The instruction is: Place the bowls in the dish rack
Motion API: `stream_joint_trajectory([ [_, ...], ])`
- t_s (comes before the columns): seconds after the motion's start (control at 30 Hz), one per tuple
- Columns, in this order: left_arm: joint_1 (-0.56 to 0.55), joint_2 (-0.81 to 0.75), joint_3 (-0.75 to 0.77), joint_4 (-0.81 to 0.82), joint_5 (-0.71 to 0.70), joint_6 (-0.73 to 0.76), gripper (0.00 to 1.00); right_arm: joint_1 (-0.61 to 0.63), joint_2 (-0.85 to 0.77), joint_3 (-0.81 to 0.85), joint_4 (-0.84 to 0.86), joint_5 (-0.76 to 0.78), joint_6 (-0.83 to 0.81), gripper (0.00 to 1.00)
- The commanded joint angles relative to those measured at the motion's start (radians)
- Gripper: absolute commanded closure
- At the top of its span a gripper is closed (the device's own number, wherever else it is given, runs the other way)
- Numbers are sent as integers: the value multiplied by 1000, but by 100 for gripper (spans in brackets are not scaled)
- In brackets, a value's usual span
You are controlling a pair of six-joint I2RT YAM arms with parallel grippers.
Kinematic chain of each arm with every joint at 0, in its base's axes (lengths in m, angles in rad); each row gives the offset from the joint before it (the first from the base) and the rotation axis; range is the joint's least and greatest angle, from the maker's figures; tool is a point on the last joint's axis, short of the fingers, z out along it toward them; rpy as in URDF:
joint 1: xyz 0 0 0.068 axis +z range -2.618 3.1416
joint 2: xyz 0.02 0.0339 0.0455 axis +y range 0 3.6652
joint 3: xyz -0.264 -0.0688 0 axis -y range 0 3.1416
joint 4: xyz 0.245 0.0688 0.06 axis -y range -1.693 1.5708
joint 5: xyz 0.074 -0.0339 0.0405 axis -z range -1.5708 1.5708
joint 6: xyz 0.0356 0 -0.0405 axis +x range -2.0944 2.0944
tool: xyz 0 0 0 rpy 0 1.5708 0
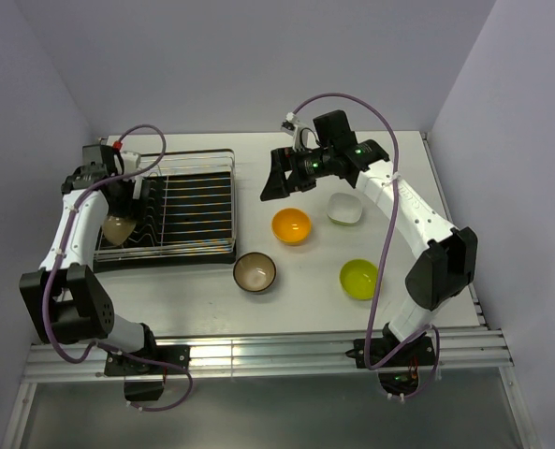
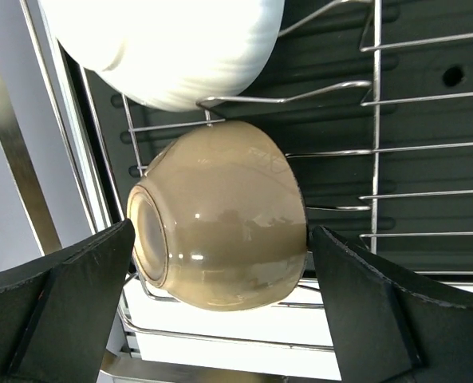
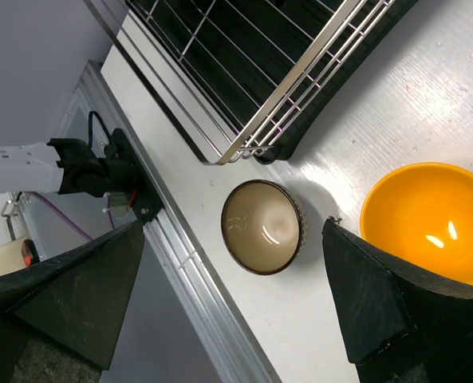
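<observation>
Nearest me on the worktop (image 1: 305, 304), the brown bowl (image 1: 255, 271) lies at 7 o'clock from my right hand (image 1: 283, 185), which is spread wide above. The orange bowl (image 1: 291, 225) sits at 6, nearer it. That arm suits both. Farther, at 9, my left hand (image 2: 222, 231) is spread either side of a tan bowl (image 2: 220, 267) lying sideways in the rack (image 1: 197, 201).

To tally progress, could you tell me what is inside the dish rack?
It holds a tan bowl on its side beside a white bowl, which the left arm hides from overhead.
</observation>
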Motion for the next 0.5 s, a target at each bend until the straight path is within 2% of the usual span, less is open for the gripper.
stream_joint_trajectory([
  [0.0, -5, -47, 58, -27, 30, -24, 0, 1, -64, 6, 18, 3, -25, 0],
  [0.23, -5, -104, 124, -73, 62, -40, 0, 1, -81, 36, 7, 45, -53, 0],
  [0.47, -5, -197, 189, -88, 217, -21, 0, -39, -119, 37, -42, 62, -92, 0],
])
